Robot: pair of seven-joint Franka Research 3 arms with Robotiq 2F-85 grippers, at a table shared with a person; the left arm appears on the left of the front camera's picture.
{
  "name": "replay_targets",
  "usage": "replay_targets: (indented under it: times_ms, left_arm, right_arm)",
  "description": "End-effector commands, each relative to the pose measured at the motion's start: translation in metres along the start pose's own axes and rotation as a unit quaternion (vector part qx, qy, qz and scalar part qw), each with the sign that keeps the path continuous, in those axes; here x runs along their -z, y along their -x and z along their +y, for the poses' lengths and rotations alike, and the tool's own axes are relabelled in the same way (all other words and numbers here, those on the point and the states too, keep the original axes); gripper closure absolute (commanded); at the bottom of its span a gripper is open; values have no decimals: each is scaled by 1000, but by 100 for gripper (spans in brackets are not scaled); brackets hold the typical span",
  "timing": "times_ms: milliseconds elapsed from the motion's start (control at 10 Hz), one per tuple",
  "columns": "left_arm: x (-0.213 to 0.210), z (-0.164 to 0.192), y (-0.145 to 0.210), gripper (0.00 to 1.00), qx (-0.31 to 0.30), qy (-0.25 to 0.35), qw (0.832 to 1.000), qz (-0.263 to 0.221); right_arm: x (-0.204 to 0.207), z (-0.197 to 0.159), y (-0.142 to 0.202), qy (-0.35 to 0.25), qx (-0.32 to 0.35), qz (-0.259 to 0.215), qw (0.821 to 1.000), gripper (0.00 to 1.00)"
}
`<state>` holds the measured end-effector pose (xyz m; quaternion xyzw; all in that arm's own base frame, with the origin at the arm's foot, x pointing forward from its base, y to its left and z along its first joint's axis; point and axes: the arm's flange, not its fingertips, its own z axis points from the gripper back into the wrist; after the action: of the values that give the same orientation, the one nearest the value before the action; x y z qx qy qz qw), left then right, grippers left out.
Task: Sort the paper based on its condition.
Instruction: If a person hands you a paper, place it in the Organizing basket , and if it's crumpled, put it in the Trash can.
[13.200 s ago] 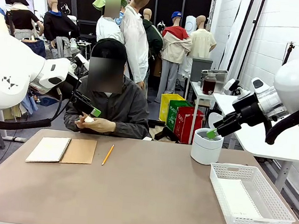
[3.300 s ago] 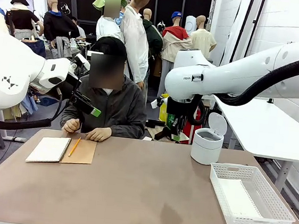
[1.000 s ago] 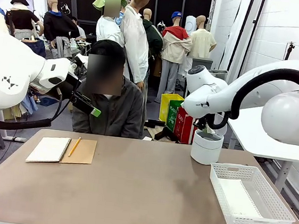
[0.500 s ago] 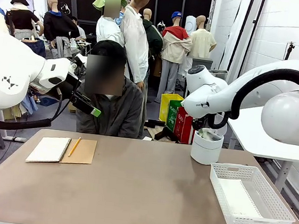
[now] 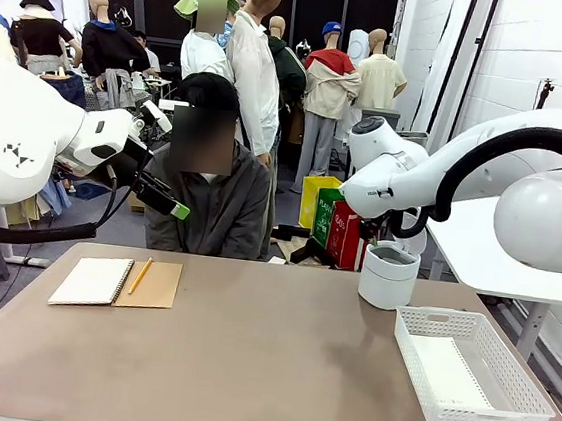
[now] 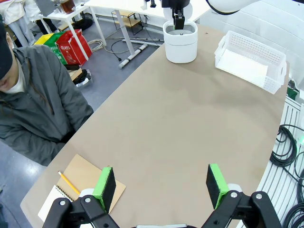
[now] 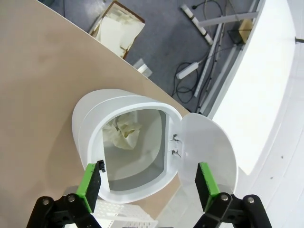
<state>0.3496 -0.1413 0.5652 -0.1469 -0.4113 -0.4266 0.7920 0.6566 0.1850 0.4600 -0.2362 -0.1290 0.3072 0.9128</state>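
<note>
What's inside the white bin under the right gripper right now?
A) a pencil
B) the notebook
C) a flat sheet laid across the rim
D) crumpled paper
D: the right wrist view looks down past the open right gripper into the lidded white bin, where a crumpled paper lies at the bottom with the lid swung open.

Table [image 5: 244,368]: notebook [image 5: 116,283] (with pencil [image 5: 140,274]), bin [image 5: 388,273], basket [image 5: 469,384]

Matt tabletop [image 5: 244,368], crumpled paper [image 7: 124,133], plastic basket [image 5: 501,415]
</note>
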Motion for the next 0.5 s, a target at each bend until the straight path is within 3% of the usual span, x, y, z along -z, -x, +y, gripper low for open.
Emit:
replay_targets:
  times_ms: [0, 400]
  left_arm:
    - [0, 0, 1, 0, -6, 3, 1000, 1]
    - [0, 0, 1, 0, -6, 3, 1000, 1]
  right_arm:
    - [-3, 2, 0, 17, 10, 8, 1000, 0]
    - [0, 0, 0, 0, 0, 0, 1000, 0]
